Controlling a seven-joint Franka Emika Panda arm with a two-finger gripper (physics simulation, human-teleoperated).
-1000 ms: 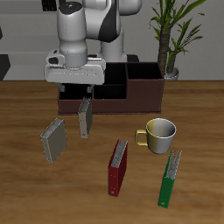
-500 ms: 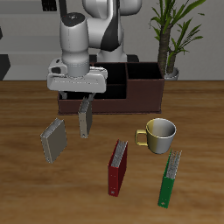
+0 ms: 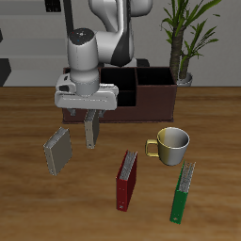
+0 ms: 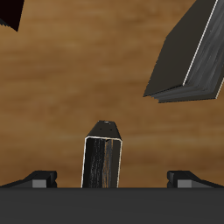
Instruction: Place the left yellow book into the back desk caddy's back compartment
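Observation:
The left yellow book stands upright on the table, grey-tan with pale page edges. My gripper is open and has come down over its top, one finger on each side, apart from the covers. In the wrist view the book stands midway between my fingertips, with my gripper wide around it. The back desk caddy is a dark maroon box behind my arm. Its back compartment is in view to the right of my gripper.
A second grey-tan book leans nearer the front edge, also in the wrist view. A dark red book, a green book and a white and yellow mug stand toward the front. A potted plant stands at the back.
My gripper has moved forward and down from in front of the caddy, and its open fingers now straddle the top of the left yellow book. The book has not moved.

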